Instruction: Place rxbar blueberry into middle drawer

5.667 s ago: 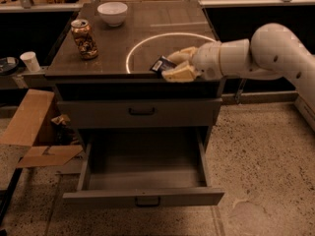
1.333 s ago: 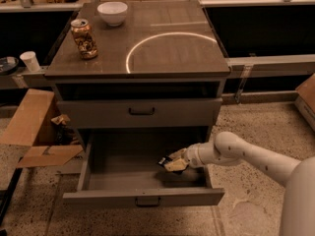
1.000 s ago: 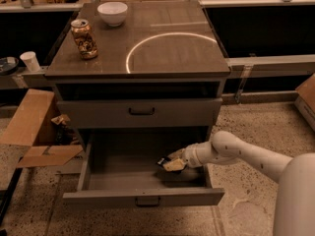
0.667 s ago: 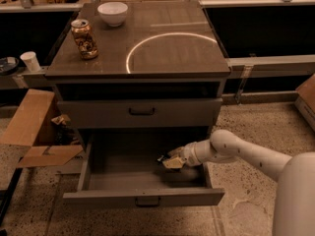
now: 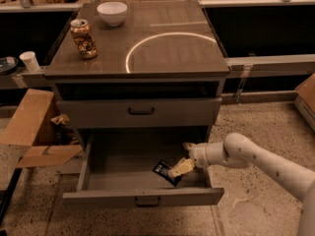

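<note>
The rxbar blueberry (image 5: 164, 171), a small dark bar with pale lettering, lies tilted inside the open middle drawer (image 5: 142, 196), right of centre, near its front wall. My gripper (image 5: 183, 157) is inside the drawer on the right side, reaching in from the right. Its fingers are spread: one pale fingertip (image 5: 180, 168) rests against the bar's right end and the other sits higher up, towards the back. The bar is no longer pinched between them.
The handled drawer above (image 5: 141, 111) is shut. On the cabinet top stand a patterned can (image 5: 83, 38) and a white bowl (image 5: 112, 13). A cardboard box (image 5: 29, 127) lies on the floor at the left, with a paper cup (image 5: 30, 61) behind it.
The arm carried the bar from the cabinet top down into the drawer. In the last second the fingers have spread and the bar has dropped lower, towards the drawer floor.
</note>
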Robot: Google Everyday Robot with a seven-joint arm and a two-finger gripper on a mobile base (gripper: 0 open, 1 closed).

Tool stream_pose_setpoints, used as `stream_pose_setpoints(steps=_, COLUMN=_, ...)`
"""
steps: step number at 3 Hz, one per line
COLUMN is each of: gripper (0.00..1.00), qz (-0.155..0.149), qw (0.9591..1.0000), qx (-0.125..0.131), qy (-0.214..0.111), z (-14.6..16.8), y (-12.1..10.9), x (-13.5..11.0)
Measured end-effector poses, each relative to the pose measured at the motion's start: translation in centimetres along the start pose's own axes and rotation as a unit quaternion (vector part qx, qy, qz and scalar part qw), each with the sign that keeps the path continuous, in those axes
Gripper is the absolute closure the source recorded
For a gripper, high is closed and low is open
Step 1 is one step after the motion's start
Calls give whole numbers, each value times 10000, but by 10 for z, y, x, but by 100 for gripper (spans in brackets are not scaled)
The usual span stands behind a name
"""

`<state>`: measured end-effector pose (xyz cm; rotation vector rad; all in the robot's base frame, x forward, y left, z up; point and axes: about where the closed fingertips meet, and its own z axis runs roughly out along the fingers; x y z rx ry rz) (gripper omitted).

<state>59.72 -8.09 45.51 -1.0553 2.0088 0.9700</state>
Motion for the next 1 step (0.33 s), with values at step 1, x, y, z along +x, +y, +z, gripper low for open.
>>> stream_pose_setpoints(steps=1, gripper=0, qz=113, qw=9990, qx=88, qy=-419, z=-57, y=13, x=1)
